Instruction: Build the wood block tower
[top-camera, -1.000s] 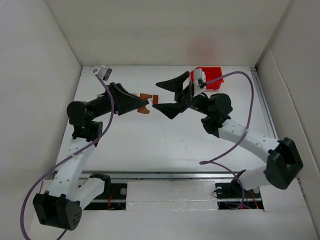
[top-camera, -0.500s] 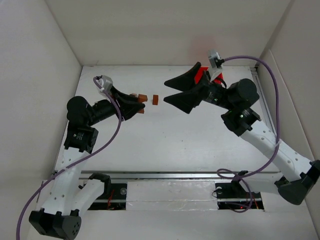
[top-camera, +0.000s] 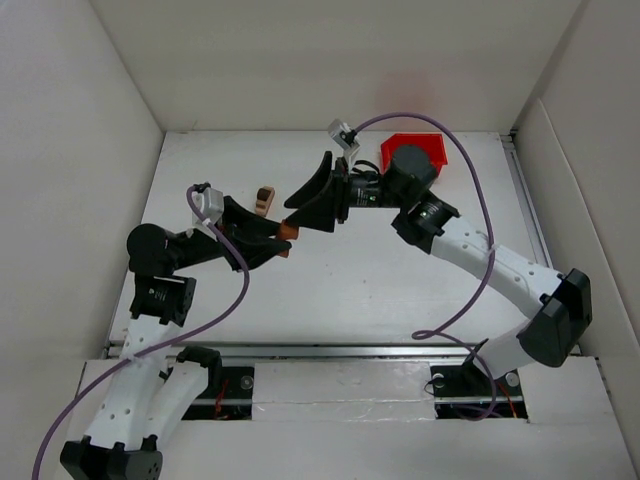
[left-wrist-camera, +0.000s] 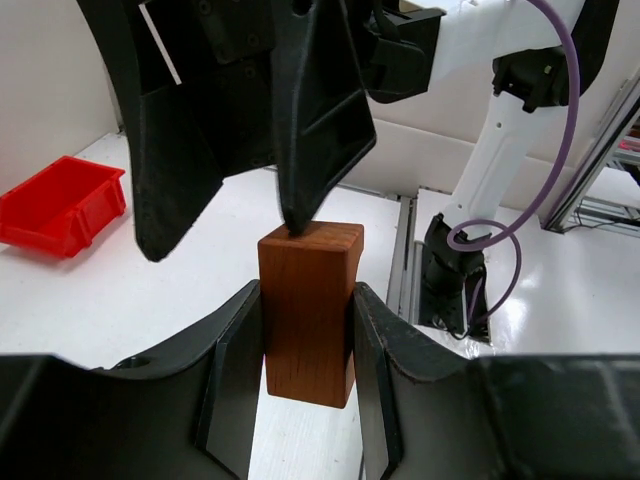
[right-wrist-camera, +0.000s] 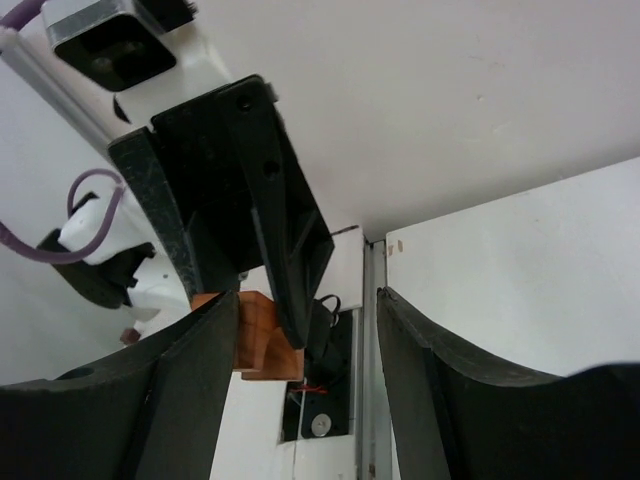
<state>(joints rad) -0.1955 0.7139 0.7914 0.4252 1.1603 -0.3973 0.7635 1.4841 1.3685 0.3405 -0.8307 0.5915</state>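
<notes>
My left gripper (top-camera: 280, 238) is shut on a reddish-brown wood block (left-wrist-camera: 308, 310), which stands upright between its jaws well above the table. In the top view that block (top-camera: 288, 232) shows at the fingertips. My right gripper (top-camera: 300, 203) is open and reaches in from the right, facing the left one. In the left wrist view one of its fingertips (left-wrist-camera: 300, 215) rests at the block's top edge. The right wrist view has the block (right-wrist-camera: 255, 335) beside its left finger (right-wrist-camera: 190, 400), not clamped. A small tower (top-camera: 263, 200), tan on dark brown, stands just behind.
A red plastic bin (top-camera: 425, 150) sits at the back right, partly behind the right arm, and also shows in the left wrist view (left-wrist-camera: 60, 205). White walls (top-camera: 100, 150) close in the table on the left, back and right. A purple cable (top-camera: 470, 290) loops over the table near the right arm.
The right arm swung left toward the left gripper and its jaws narrowed. The left gripper moved down with its block. One small block seen earlier now lies hidden under the right gripper.
</notes>
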